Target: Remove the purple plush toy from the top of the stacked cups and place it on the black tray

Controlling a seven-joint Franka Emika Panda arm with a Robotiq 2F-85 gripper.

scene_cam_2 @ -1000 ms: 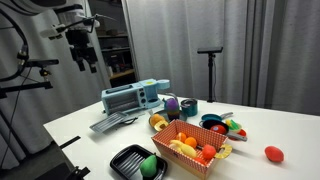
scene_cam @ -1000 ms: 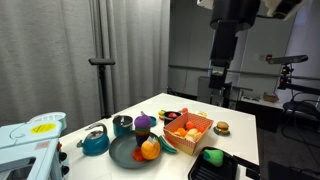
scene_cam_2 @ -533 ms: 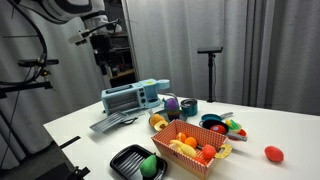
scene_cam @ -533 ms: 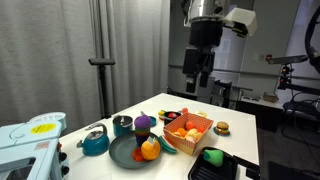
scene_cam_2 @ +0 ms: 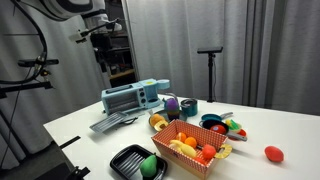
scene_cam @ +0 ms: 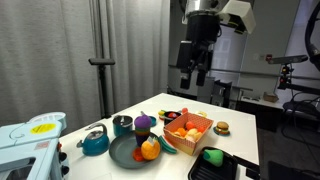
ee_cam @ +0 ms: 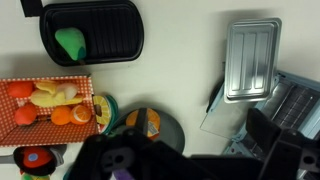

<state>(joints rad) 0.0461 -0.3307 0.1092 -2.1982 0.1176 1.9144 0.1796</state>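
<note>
The purple plush toy point(scene_cam: 144, 121) sits on top of the stacked cups point(scene_cam: 144, 133), between the dark teal mug and the orange basket; it also shows in an exterior view point(scene_cam_2: 171, 102). The black tray point(scene_cam: 228, 168) lies at the table's near corner with a bright green toy in it, and shows too in an exterior view point(scene_cam_2: 124, 158) and the wrist view point(ee_cam: 105, 25). My gripper point(scene_cam: 193, 76) hangs high above the table, far from the toy, open and empty; it also shows in an exterior view point(scene_cam_2: 103, 55). In the wrist view my gripper point(ee_cam: 185, 150) is a dark shape along the bottom edge.
An orange basket point(scene_cam: 199, 122) of toy food stands beside the cups. A dark green plate point(scene_cam: 125, 152) holds an orange fruit point(scene_cam: 150, 150). A teal kettle point(scene_cam: 95, 142), a dark teal mug point(scene_cam: 122, 125), a toy burger point(scene_cam: 222, 127) and a blue toaster oven point(scene_cam_2: 133, 97) also stand on the table.
My arm has swung in over the table and come down a little over the last second. Nothing on the table has moved.
</note>
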